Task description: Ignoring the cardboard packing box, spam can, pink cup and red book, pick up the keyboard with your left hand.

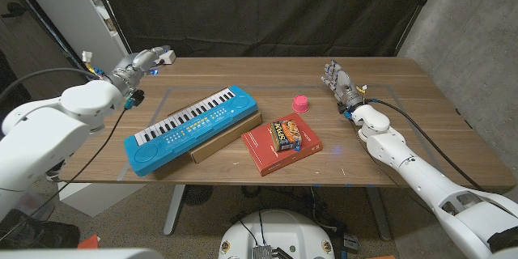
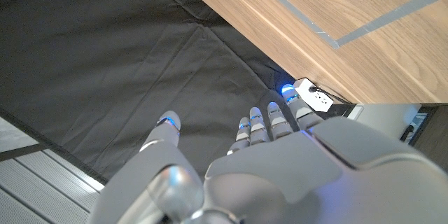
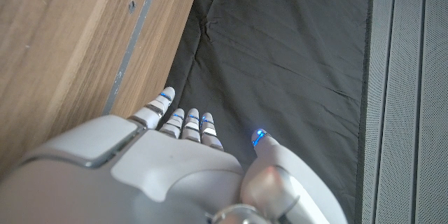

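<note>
Wooden table (image 1: pixel 421 121) carries slab-shaped blue keyboard (image 1: pixel 193 128); left hand (image 1: pixel 144 61) seemingly spread, empty.

- The keyboard (image 1: pixel 193 128) is lying slantwise on the box (image 1: pixel 227 137), left of the book (image 1: pixel 282 147).
- The box is sticking out from under the keyboard, just left of the book.
- The can (image 1: pixel 286 137) is sitting on the book.
- The cup (image 1: pixel 300 103) is standing behind the book, apart from it.
- The left hand (image 1: pixel 144 61) is hanging far left of the book, the right hand (image 1: pixel 338 78) behind and right of it.
</note>
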Tool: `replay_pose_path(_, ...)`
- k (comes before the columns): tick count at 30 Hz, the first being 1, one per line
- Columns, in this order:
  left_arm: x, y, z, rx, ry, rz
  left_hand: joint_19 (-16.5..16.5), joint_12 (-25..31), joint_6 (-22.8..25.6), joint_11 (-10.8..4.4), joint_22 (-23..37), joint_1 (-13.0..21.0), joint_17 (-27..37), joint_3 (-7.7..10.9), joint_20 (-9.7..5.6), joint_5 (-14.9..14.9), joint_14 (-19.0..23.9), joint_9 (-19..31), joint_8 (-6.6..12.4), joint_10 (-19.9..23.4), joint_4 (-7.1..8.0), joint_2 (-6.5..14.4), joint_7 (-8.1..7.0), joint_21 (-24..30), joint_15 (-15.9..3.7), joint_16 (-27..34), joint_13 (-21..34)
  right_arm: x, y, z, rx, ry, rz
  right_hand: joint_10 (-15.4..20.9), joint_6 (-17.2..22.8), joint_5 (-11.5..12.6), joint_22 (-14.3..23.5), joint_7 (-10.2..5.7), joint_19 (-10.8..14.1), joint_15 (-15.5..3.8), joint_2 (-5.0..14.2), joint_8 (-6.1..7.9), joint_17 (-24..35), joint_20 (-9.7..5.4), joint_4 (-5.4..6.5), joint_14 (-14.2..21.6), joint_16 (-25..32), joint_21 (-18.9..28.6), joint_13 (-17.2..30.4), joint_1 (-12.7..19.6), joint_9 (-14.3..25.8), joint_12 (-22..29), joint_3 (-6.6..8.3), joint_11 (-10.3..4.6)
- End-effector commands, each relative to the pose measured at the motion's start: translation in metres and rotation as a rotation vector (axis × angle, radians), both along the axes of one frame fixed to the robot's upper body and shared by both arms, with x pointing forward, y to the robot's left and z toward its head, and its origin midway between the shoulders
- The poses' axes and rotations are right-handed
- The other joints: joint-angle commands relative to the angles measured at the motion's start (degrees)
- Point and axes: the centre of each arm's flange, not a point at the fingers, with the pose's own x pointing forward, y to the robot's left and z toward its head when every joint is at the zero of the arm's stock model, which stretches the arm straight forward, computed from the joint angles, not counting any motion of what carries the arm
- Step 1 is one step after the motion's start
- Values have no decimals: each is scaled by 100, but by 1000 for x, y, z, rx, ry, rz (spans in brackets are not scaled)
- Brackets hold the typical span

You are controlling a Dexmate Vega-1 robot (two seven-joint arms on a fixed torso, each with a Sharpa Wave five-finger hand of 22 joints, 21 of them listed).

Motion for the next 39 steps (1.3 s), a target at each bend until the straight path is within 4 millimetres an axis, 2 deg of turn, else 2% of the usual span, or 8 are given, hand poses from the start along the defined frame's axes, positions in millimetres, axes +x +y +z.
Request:
replay_pose_path(1, -12, 6, 10, 49, 47, 66, 273, 59, 196, 70, -1, 147, 10, 4, 45, -11, 207, 25, 71, 229, -128, -23, 37, 47, 40, 45, 22, 1, 4, 2, -10, -2, 1, 8, 28, 34, 21, -3, 58, 3, 216, -10, 20, -135, -44, 8, 0, 13, 14, 28, 35, -9, 15, 17)
replay_pose_path(6, -14, 9, 12, 77, 118, 79, 337, 43, 224, 192, -4, 219, 8, 3, 89, -19, 267, 24, 49, 263, -196, -48, 158, 28, 124, 34, 21, 1, 6, 4, -13, -7, 4, 8, 31, 35, 21, -7, 59, -2, 216, -11, 20, -135, -45, 9, 0, 13, 15, 29, 35, -11, 15, 12)
replay_pose_path(10, -15, 12, 12, 92, 163, 88, 361, 33, 226, 227, -6, 234, 8, -8, 121, -23, 283, 24, 39, 266, -218, -74, 179, 21, 148, 28, 21, 1, 7, 4, -16, -7, 5, 3, 32, 36, 21, -10, 59, -7, 217, -13, 20, -136, -45, 7, -2, 12, 15, 30, 36, -14, 15, 12)
replay_pose_path(14, -13, 16, 13, 88, 203, 70, 463, 43, 293, 362, -8, 275, 9, -41, 184, -27, 403, 28, 31, 378, -273, -137, 290, 4, 277, 37, 23, 1, 8, 2, -17, -3, 4, 4, 31, 37, 21, -9, 63, -6, 218, -16, 20, -136, -46, 8, -3, 13, 15, 31, 36, -15, 16, 20)
replay_pose_path(17, -10, 23, 13, 69, 224, 57, 605, 53, 429, 576, -9, 322, 10, -69, 267, -26, 539, 31, 41, 528, -309, -166, 378, -12, 417, 40, 20, 0, 9, 2, -20, -2, 2, 4, 32, 38, 21, -9, 63, -6, 219, -16, 21, -138, -46, 11, -2, 13, 15, 31, 36, -16, 16, 14)
replay_pose_path(22, -1, 34, 11, 33, 266, 15, 787, 91, 562, 546, -9, 363, 11, -88, 292, -26, 735, 30, 48, 735, -329, -175, 386, -7, 417, 70, 19, -1, 10, 2, -26, 1, -5, 7, 36, 40, 21, -6, 68, -13, 219, -17, 21, -137, -46, 16, -1, 13, 15, 32, 36, -16, 16, 13)
replay_pose_path(31, 12, 52, 11, -5, 336, -5, 844, 98, 637, 512, -9, 387, 13, -101, 303, -27, 828, 28, 47, 825, -337, -180, 365, -26, 386, 76, 20, -2, 12, 3, -44, 13, -25, 8, 35, 42, 21, -11, 69, -22, 221, -20, 21, -139, -45, 17, -2, 13, 15, 32, 37, -18, 16, 10)
replay_pose_path(39, 17, 65, 17, 1, 405, 7, 893, 94, 682, 538, -7, 387, 15, -123, 316, -29, 872, 30, 38, 878, -334, -193, 492, -41, 398, 67, 21, -1, 17, 1, -54, 33, -38, 5, 36, 44, 22, -16, 69, -17, 224, -23, 22, -145, -44, 14, -5, 11, 16, 32, 37, -21, 16, 16)
